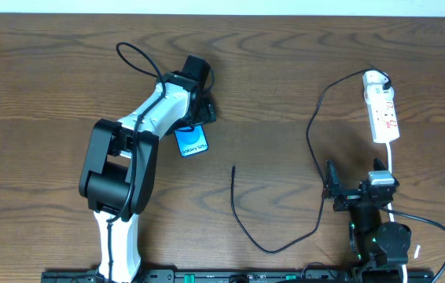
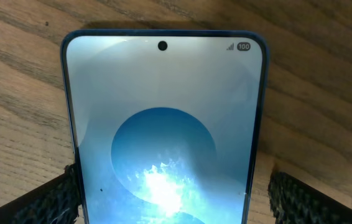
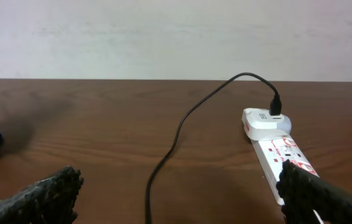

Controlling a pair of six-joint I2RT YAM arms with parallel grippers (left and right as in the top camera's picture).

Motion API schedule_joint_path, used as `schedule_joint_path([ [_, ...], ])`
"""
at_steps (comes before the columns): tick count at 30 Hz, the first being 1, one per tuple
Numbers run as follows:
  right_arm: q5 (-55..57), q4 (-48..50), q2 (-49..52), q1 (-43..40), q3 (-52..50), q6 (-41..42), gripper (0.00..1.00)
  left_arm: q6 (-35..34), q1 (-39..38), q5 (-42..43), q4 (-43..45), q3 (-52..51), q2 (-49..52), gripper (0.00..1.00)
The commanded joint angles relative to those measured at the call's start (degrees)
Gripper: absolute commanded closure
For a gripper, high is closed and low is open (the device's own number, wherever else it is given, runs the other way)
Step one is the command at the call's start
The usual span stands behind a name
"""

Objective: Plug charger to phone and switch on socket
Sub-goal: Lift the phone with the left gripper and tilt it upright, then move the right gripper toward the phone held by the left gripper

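**The left gripper [image 2: 175, 183] straddles the phone [image 2: 163, 118], and the charger [image 1: 235, 196] lies loose on the table [image 1: 285, 63].**

Its jaws stand open around the phone: one pad is at the edge, and a strip of table shows on the other side (so it has no firm hold). The right gripper [image 3: 182, 196] is wide open and empty, near the socket [image 1: 382, 110]. The charger's tip lies well apart from the phone. If the jaws close unevenly, the phone may turn or slide. The thin cable may also slip from the right fingers if they close on it.

Phone [image 2: 163, 124] screen showing "100" in a battery badge beside signal bars, faint "Galaxy S25+" lettering seen from overhead, power strip [image 1: 383, 114] red markings illegible.
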Motion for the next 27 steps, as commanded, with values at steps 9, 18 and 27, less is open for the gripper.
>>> schedule_joint_path([
  [9, -1.70, -0.04, -0.31, 0.33, -0.07, 34.36, 0.01, -0.50, 0.31, 2.62, -3.19, -0.98, 2.86, 0.05],
  [18, -0.31, -0.07, -0.31, 0.31, -0.07, 34.34, 0.01, -0.50, 0.31, 2.64, -3.74, -0.98, 2.86, 0.05],
  [27, -8.17, 0.42, 0.13, 0.33, -0.07, 27.98, 0.01, -0.50, 0.31, 2.64, -3.65, -0.98, 2.86, 0.05],
])
